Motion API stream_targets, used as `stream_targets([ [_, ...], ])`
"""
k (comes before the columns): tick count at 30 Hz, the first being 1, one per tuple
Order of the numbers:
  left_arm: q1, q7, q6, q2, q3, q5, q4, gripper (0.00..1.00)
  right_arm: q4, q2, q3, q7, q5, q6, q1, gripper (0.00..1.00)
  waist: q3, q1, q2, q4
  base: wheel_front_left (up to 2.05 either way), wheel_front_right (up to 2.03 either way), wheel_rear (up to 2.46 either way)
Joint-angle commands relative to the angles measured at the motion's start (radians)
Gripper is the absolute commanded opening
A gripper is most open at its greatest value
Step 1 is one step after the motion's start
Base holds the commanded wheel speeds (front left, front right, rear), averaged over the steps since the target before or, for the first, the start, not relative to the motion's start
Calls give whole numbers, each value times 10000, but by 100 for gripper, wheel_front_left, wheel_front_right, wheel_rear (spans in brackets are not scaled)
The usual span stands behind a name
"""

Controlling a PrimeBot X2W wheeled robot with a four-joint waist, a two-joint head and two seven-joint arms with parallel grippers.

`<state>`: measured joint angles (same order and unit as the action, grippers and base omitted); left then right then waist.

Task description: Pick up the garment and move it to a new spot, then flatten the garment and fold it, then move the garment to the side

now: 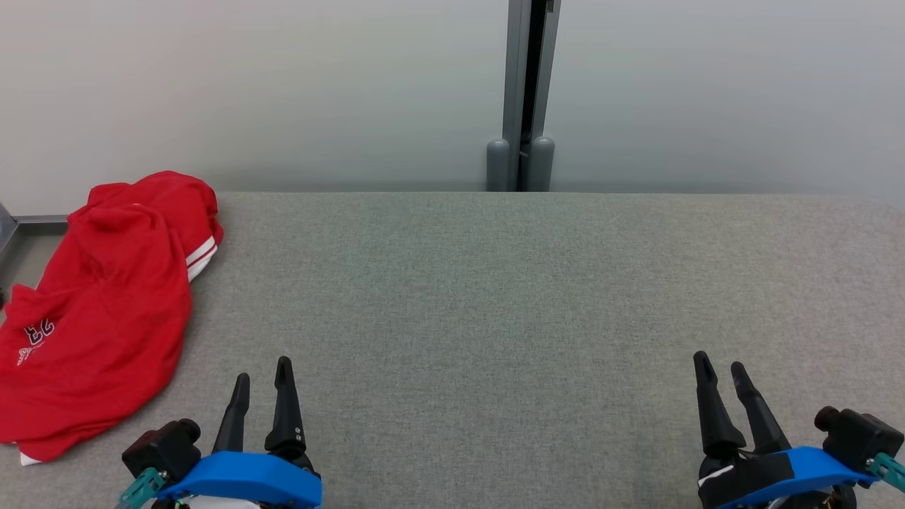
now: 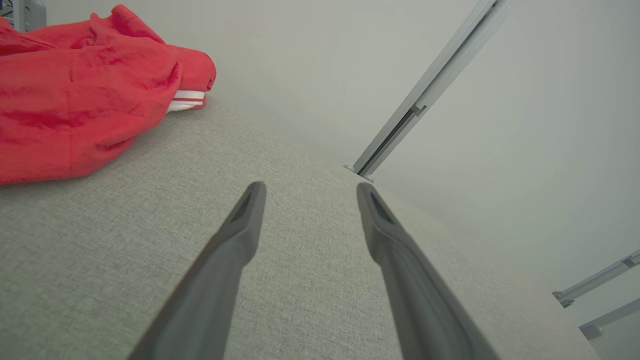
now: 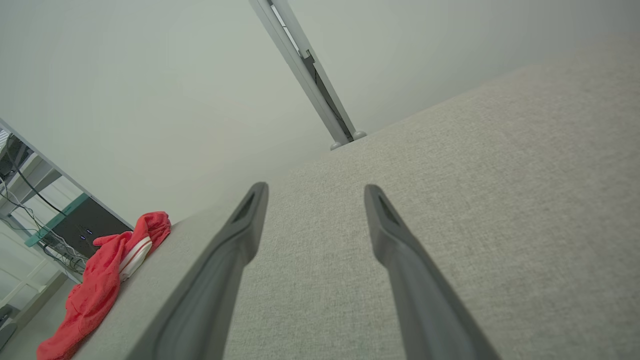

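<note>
The red garment (image 1: pixel 106 304) lies crumpled in a heap on the grey fabric-covered table (image 1: pixel 495 297), far to the left of the grey post (image 1: pixel 523 92) that rises at the table's far edge. It lies at the table's left end, and its lower part drapes over that end (the right wrist view shows the cloth (image 3: pixel 100 280) hanging down past the edge). A white-striped band (image 1: pixel 201 256) shows on the side of the heap turned toward the post, and white printed lettering (image 1: pixel 35 336) on the side away from it.

The left gripper (image 1: pixel 263 370) hovers at the near edge, left of the post and just beside the garment's near end without touching it. Its two dark fingers stand spread with nothing between them, as the left wrist view confirms (image 2: pixel 311 186), with the garment (image 2: pixel 75 100) off to the upper left there.

The right gripper (image 1: pixel 720 362) is at the near edge right of the post, well apart from the garment, its fingers likewise parted and empty (image 3: pixel 316 186) over bare table.

A pale wall (image 1: pixel 283 85) stands behind the post.
</note>
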<state>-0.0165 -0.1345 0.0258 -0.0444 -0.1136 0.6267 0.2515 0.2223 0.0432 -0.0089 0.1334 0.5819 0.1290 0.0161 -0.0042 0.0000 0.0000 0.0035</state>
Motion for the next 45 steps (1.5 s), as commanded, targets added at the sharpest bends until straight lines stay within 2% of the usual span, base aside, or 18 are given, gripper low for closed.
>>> stream_targets([
  [1, -16, -98, -61, -65, -67, -322, -32, 100, -49, 73, 18, 106, -356, 17, -12, 100, -4, 0, 0, 5, 0, 0, 0],
  [19, 8, -551, -193, -70, -227, -1871, 272, 100, 291, 85, 61, 547, -2293, 21, -15, 100, 1, 0, 0, 16, 0, 0, 0],
  [45, -48, -1073, -290, -71, -339, -3569, 909, 100, 396, 95, 112, 1086, -4431, 24, 22, 100, 107, 0, 0, 34, 0, 0, 0],
])
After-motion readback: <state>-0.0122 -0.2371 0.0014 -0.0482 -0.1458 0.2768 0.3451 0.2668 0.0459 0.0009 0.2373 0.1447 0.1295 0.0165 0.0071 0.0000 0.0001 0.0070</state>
